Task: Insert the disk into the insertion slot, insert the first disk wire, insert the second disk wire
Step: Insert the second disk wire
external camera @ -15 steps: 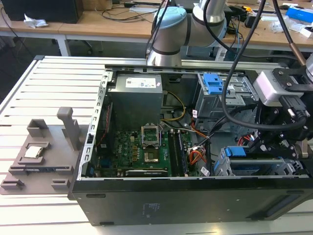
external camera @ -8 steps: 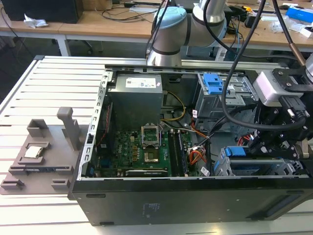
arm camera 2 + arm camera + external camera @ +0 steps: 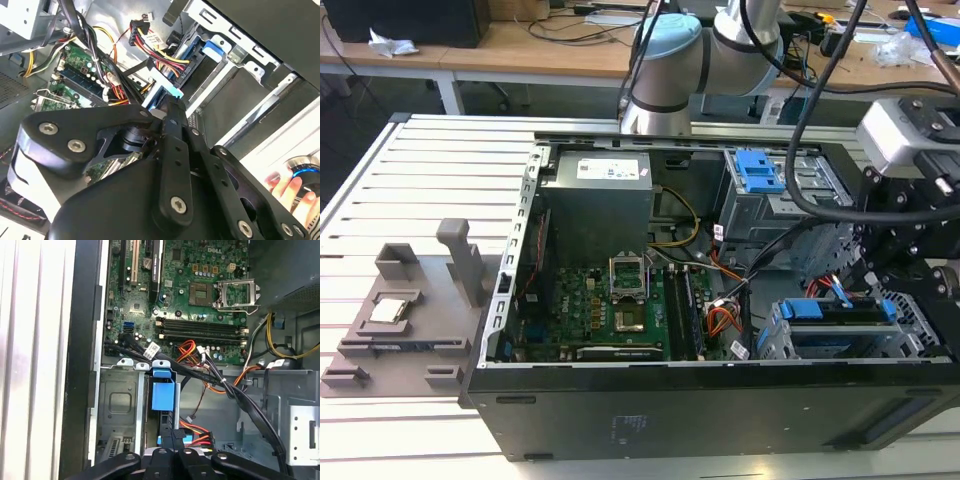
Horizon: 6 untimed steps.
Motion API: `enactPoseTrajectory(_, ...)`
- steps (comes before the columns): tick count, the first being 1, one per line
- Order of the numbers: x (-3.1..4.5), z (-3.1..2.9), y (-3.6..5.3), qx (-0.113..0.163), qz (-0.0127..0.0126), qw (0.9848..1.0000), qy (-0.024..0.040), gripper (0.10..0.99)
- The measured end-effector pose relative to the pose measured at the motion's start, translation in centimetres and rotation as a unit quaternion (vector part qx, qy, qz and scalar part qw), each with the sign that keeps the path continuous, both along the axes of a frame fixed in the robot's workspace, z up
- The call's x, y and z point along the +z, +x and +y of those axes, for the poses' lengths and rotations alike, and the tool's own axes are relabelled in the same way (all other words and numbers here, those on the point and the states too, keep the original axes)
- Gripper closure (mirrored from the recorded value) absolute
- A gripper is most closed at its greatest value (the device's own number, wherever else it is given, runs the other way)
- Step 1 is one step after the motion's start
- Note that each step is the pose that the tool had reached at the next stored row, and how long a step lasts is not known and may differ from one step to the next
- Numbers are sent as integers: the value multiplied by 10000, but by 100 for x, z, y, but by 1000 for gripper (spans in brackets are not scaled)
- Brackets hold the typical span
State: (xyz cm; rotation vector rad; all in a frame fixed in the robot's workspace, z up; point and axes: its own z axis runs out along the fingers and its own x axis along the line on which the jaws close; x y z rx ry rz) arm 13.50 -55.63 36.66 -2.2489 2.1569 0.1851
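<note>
the pincer [image 3: 172,107] is shut, though its tips are hard to see and i can't tell whether it grips anything: in the second wrist view its black linkage covers its own tips, and in the first wrist view the linkage is cut off at the picture's edge. the disk [image 3: 835,312] sits in the insertion slot [image 3: 800,345] directly under the pincer, seen in the exterior view as a blue bracket edge in the silver cage; its label and body are hidden. red and orange wires [image 3: 195,432] bunch just beside the pincer, their plugs hard to make out. a hand [image 3: 292,192] shows at the edge, partly cropped. the open computer case [image 3: 620,420] lies on a ribbed white counter [image 3: 380,200]; wooden desks [image 3: 520,45] stand beyond.
</note>
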Motion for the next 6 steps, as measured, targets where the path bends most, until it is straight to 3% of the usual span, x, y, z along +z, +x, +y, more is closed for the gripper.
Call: enactPoseTrajectory(6,5,0,0,0,0,10000,0,980)
